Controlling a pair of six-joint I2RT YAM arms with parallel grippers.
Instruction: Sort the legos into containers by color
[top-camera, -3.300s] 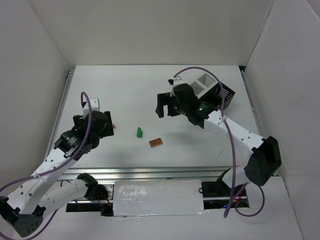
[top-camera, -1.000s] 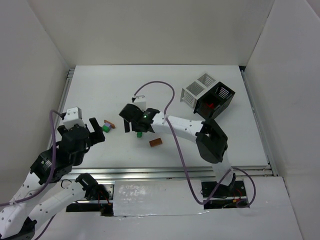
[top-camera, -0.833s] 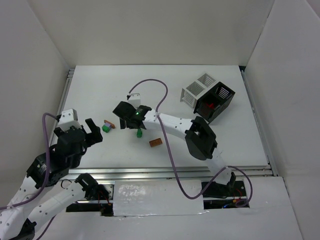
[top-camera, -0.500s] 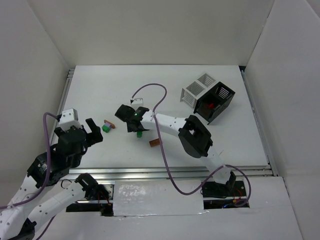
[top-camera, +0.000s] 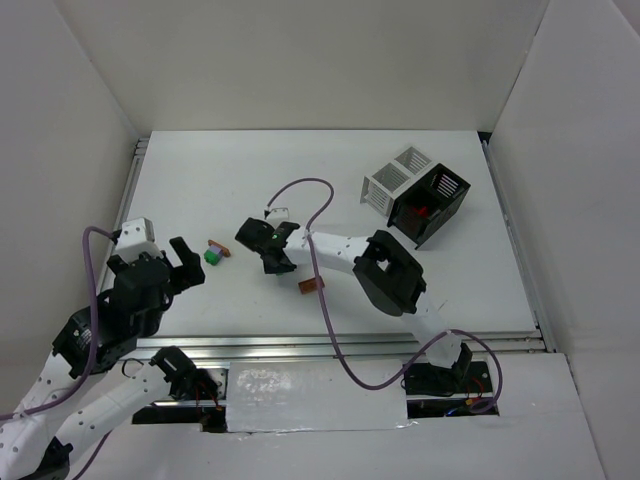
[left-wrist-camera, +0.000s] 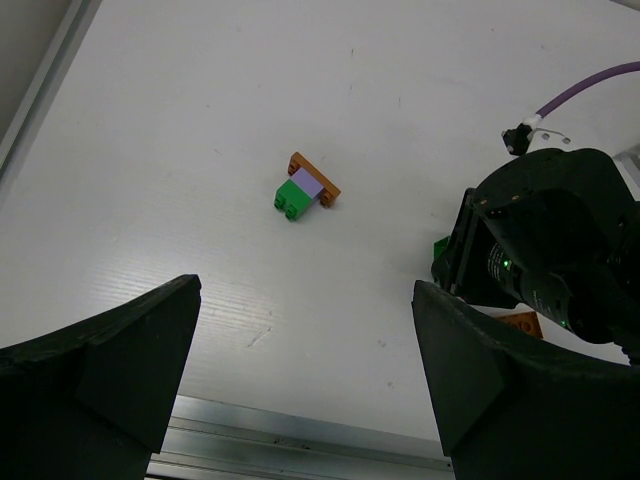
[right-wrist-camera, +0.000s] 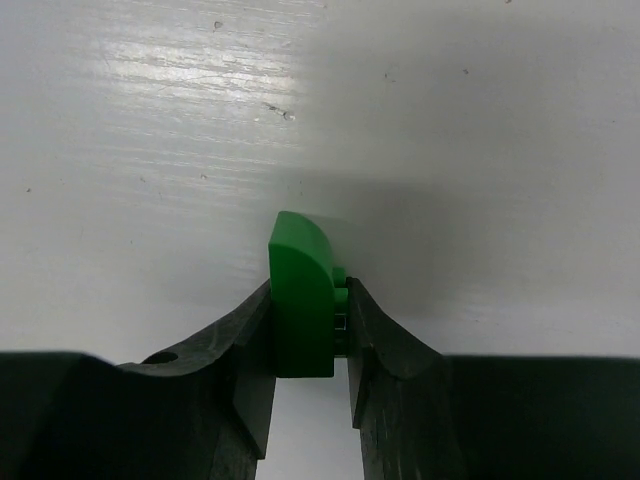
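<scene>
Right hand (top-camera: 274, 257) pinches a green lego brick (right-wrist-camera: 299, 280) against the surface (left-wrist-camera: 180, 120).
Left hand (left-wrist-camera: 305, 292) hovers above it, spread wide, near a green-purple-orange lego stack (left-wrist-camera: 306, 188).

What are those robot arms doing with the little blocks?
They are sorting toy bricks by color. The right gripper is shut on a green brick, close to the table. The left gripper is open and holds nothing; a green, purple and orange stack lies ahead of it. An orange brick lies loose. The white box and black box stand at the back right.
</scene>
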